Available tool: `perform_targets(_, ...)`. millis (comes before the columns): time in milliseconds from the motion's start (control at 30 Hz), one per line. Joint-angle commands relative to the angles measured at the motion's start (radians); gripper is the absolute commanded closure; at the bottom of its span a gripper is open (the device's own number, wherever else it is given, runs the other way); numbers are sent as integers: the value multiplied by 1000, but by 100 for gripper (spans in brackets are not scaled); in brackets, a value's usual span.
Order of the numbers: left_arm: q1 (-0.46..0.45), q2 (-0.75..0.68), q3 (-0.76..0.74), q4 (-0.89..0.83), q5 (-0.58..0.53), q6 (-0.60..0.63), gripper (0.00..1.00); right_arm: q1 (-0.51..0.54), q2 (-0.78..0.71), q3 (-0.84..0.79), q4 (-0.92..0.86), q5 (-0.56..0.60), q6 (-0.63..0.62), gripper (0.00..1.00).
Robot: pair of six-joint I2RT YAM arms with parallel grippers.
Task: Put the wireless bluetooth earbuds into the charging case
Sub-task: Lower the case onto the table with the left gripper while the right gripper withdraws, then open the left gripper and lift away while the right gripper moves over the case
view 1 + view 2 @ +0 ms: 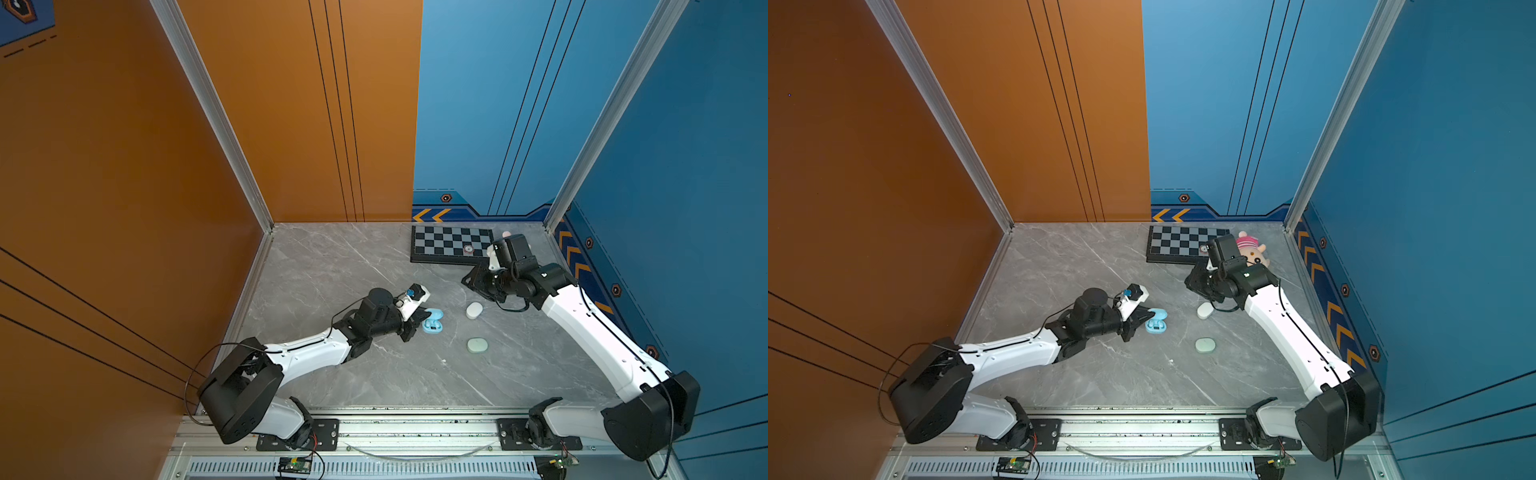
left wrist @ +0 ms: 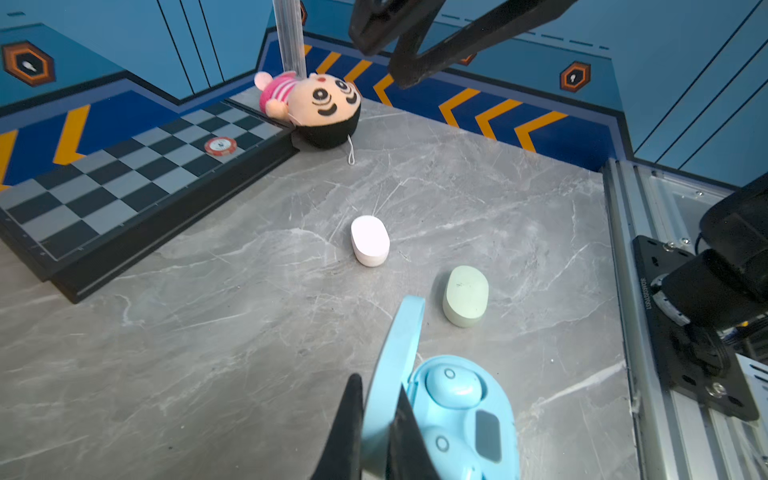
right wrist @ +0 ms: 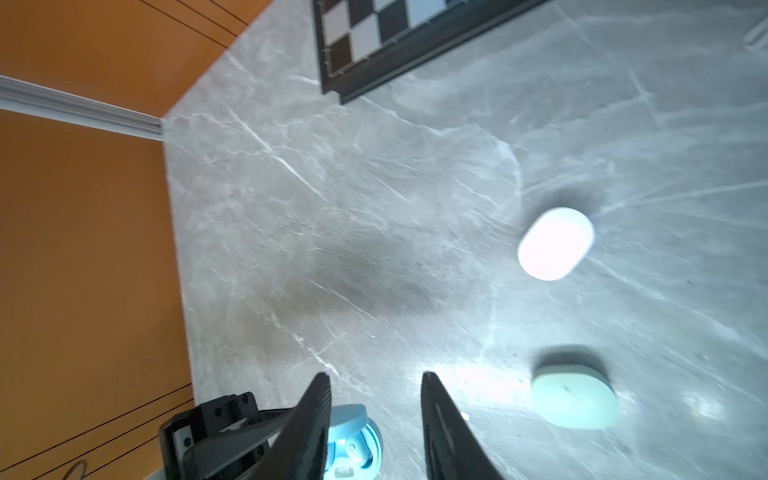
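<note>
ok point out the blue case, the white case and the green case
blue charging case (image 2: pixel 397 353), left wrist view, on its raised lid
white case (image 2: pixel 370 241), left wrist view, middle of its top face
green case (image 2: pixel 465 295), left wrist view, middle of its top face

We see, toward the far side of the grey marbled surface (image 2: pixel 208 332), a black-framed chequerboard (image 2: pixel 124 183) with a red-and-white chip (image 2: pixel 220 146) lying on it and a plush doll (image 2: pixel 320 108) in a pink striped top lying against its corner.
</note>
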Motion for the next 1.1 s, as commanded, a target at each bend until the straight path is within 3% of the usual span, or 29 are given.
perform_targets(0,-28,93,-15,110,-58,-2,100,-15,-45,-47,-78,76,14,62)
perform_targets(200,-75,266,15,196,-101,-46,100,-23,-46,-83,-88,75,26,62)
perform_targets(433,-91,366,33,244,-115,-112,95,-28,-37,-79,-113,82,7,61)
perform_targets(633,-98,345,14,249,-140,-107,61,-30,-23,-90,-124,85,-26,58)
perform_targets(767,-96,281,-14,246,-158,-96,48,-29,-5,-101,-124,93,-59,57)
perform_targets(900,-87,146,-75,244,-192,-92,34,-16,39,-92,-123,100,-130,56)
perform_targets(1033,-76,-63,-101,88,-229,-86,1,15,107,-65,-110,134,-206,54)
perform_targets(1067,-70,-111,-99,35,-234,-81,2,24,125,-60,-101,139,-218,53)
